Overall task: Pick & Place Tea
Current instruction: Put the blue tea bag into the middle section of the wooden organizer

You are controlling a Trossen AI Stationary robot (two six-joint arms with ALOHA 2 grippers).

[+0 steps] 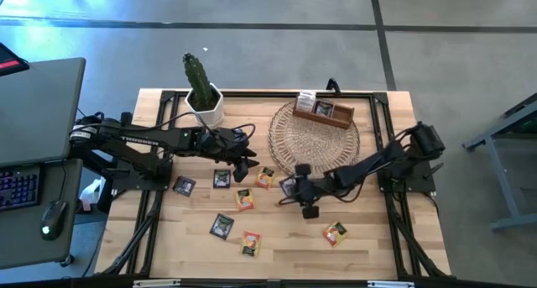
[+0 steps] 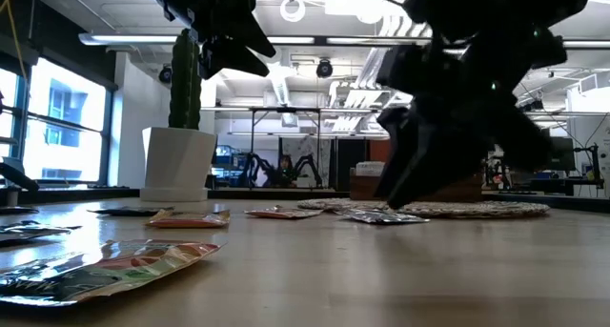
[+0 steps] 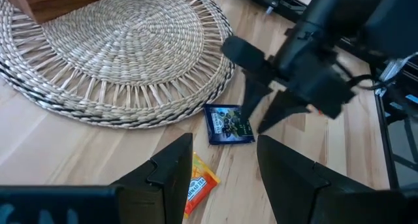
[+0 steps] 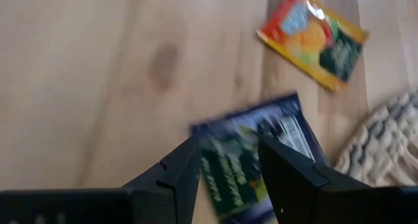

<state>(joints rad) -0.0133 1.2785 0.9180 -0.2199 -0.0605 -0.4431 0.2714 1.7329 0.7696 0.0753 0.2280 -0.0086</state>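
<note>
Right hand (image 1: 295, 192): fingers apart, holding nothing, just above dark sachet (image 3: 228, 123).
Dark sachet: flat, square, glossy; on wood surface (image 1: 369, 246), touching woven mat (image 1: 315, 138) edge.
Left hand (image 1: 248, 166): apart, empty, beside mat.

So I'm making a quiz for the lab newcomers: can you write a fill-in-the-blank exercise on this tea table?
1. The potted cactus stands at the table's far edge in a ____ pot.
2. The wooden box rests on the round ____ mat.
3. The right gripper hangs with its fingers apart above a ____ tea sachet lying beside that mat.
4. The left gripper has its fingers ____ and holds nothing.

Missing words: white; wicker; dark blue; open
</note>
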